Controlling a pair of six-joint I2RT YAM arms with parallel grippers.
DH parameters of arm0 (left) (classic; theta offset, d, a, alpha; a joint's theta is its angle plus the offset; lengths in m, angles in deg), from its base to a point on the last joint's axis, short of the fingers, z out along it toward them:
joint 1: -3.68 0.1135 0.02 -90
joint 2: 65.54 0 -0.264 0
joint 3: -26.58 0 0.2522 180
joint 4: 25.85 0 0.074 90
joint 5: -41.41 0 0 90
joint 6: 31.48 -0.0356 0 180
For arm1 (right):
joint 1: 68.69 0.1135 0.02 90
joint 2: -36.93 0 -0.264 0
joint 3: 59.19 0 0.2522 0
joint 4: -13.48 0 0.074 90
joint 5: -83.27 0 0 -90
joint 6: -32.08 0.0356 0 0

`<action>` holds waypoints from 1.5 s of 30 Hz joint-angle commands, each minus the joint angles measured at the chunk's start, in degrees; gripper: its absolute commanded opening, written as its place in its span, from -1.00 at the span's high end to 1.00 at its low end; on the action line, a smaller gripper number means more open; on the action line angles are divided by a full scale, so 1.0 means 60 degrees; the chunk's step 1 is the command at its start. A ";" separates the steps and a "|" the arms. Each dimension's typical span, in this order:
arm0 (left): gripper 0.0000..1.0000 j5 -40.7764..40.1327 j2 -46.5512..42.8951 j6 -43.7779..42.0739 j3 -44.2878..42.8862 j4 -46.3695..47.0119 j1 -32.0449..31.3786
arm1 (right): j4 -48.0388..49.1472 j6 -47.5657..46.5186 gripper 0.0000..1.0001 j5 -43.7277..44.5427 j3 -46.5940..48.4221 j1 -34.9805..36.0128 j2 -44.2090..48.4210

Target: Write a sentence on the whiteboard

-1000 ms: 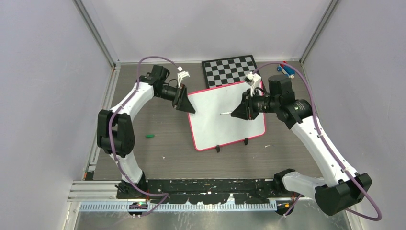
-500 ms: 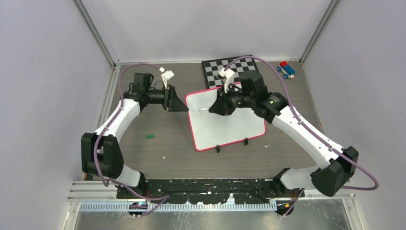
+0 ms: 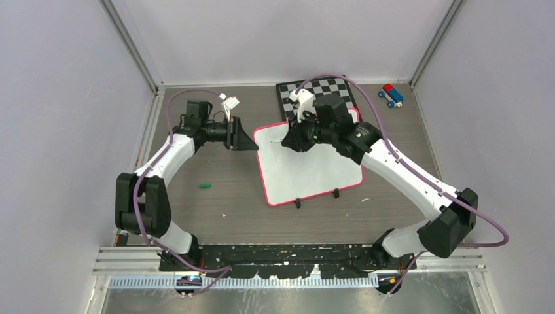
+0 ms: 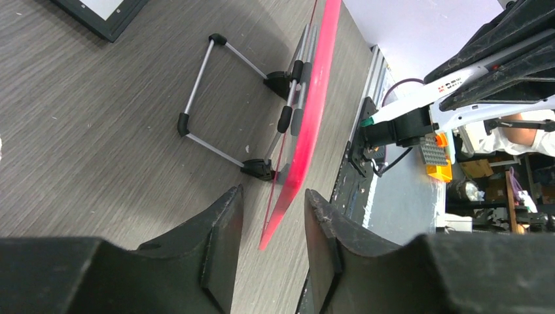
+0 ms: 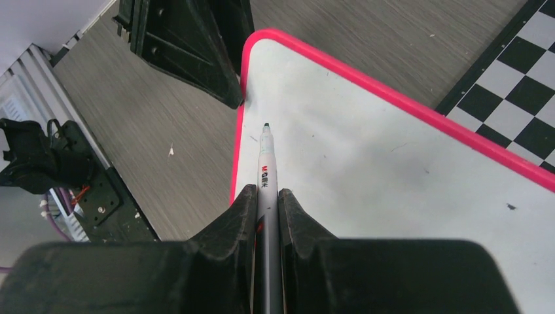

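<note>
Grey wood-grain bench (image 3: 216,216) ran between pale walls (image 3: 65,98). Left of the whiteboard (image 3: 314,173), toward its near end, lay a small green piece (image 3: 205,186). The whiteboard stood mid-bench, propped on a wire stand (image 4: 203,98), with two black feet (image 3: 297,203) at its near edge. A thin pink-red frame (image 3: 262,176) with rounded corners ringed a glossy white face marked by faint grey smudges and dark specks. At its far left corner the left gripper (image 4: 273,196) had its jaws spread, the frame's edge between them. Over that corner the right gripper (image 5: 267,191) had its jaws pinching a marker (image 5: 266,163), tip close to the face; I could not tell whether it touched. Behind the whiteboard lay a chequered board (image 3: 327,88), and a toy car (image 3: 391,95) sat beyond the far right corner.
</note>
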 commanded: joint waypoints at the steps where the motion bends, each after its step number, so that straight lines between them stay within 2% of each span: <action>1: 0.24 0.0413 0.0139 -0.0022 -0.0209 0.0435 -0.0014 | 0.0589 0.0150 0.99 0.0284 0.0607 0.0092 -0.0225; 7: 0.64 0.0609 0.0200 0.0297 -0.0152 0.0817 -0.0018 | 0.0563 0.0294 0.99 0.0185 0.0942 0.0122 -0.0590; 19: 0.99 0.0709 0.0166 0.0201 0.0044 0.1012 -0.0061 | 0.0537 0.0409 0.99 0.0151 0.1682 0.0206 -0.1303; 34: 1.00 0.0754 0.0109 0.0101 0.0121 0.1012 -0.0061 | 0.0679 0.0416 0.99 0.0466 0.1876 0.0202 -0.1714; 45: 1.00 0.0735 0.0085 0.0007 0.0121 0.0925 -0.0070 | 0.0634 0.0274 0.99 0.0613 0.1126 0.0201 -0.1474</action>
